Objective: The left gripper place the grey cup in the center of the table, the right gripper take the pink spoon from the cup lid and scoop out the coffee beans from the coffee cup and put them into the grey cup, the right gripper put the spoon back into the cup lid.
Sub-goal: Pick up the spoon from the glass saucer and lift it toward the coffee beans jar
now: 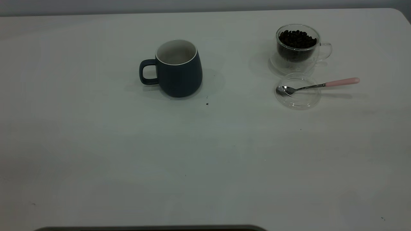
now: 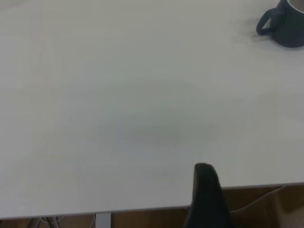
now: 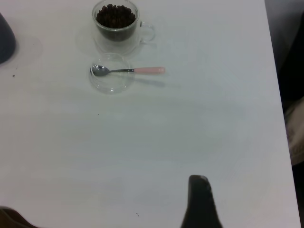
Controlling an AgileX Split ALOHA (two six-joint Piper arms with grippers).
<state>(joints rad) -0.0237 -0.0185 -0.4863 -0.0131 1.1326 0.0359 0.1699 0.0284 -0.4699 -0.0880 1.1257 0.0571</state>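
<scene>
1. On the white counter [image 1: 96, 154], toward the far side and a little left of the middle, the grey cup [image 1: 177, 69] stands upright. Its loop handle points left and its white inside looks bare.
2. Well to the right of it, at the far right, the coffee cup [image 1: 298, 48] stands upright with its clear handle turned right. The coffee beans [image 1: 297, 39] fill it almost to the rim.
3. Just on the near side of the coffee cup lies the cup lid [image 1: 298, 93], flat on the counter, its far rim close to the glass cup's base; I cannot tell whether they touch.
4. Across the lid rests the pink spoon [image 1: 319, 85]: its metal bowl sits inside the lid at the left, and its pink handle reaches out past the lid's right rim.
5. A few tiny dark specks [image 1: 207, 103] dot the counter, 1 of them just right of the grey cup's base.
6. Neither arm shows in the exterior view. The left pincer [image 2: 207, 197] shows only as 1 dark finger at the counter's edge, well apart from the grey cup; I cannot tell whether it is apart or together.
7. The right pincer [image 3: 201, 202] likewise shows just 1 dark finger over bare counter, well apart from lid and spoon, so I cannot tell its state either.
</scene>
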